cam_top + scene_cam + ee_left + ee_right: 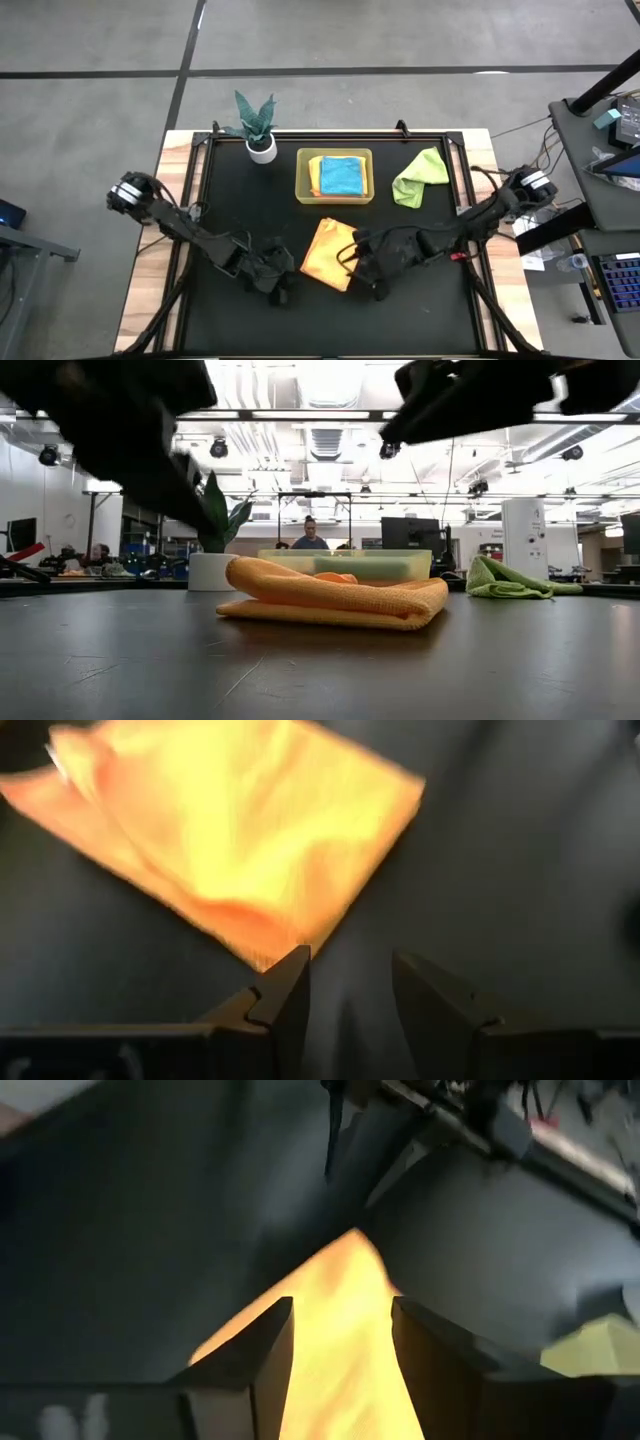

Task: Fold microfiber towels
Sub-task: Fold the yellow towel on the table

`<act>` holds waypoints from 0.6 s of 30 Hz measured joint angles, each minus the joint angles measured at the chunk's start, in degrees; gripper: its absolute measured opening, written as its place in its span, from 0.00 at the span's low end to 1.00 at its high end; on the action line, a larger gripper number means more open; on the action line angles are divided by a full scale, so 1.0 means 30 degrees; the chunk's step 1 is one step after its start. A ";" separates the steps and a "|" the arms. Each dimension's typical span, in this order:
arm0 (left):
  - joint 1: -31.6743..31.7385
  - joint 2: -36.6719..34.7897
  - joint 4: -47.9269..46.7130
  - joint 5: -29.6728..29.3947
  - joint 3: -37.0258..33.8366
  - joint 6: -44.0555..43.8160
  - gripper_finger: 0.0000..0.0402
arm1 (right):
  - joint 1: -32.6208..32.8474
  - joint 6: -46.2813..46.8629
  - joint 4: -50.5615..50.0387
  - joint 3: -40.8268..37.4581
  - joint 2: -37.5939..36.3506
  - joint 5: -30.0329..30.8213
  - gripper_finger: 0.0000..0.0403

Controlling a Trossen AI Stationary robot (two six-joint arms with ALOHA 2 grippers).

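In the bin (303, 187) at twelve o'clock on the tabletop, a teal towel (341, 176) hides most of an orange one (315, 173). Both wrist views blur the folded orange towel (230, 830), cut off at the edges.

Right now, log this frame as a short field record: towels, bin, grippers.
orange towel: folded, lying on the mat in front of the bin
green towel: crumpled, right of the bin
bin: holds a folded blue towel on an orange one
left gripper: open, empty, beside the orange towel
right gripper: open, over the orange towel
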 joint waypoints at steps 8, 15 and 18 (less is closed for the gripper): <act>0.0213 -0.1993 0.1084 -0.2656 -0.0023 0.0916 0.32 | -0.3655 -0.2319 0.3441 -0.1873 -0.2179 -0.2741 0.35; 0.1524 -0.1127 0.3494 -0.2908 0.0015 0.2932 0.32 | -0.5876 -0.2007 0.3147 -0.2198 -0.2298 -0.4199 0.32; 0.1983 -0.0326 0.3655 -0.2251 0.0133 0.2860 0.32 | -0.6323 -0.2687 0.3077 -0.2206 -0.2125 -0.4196 0.31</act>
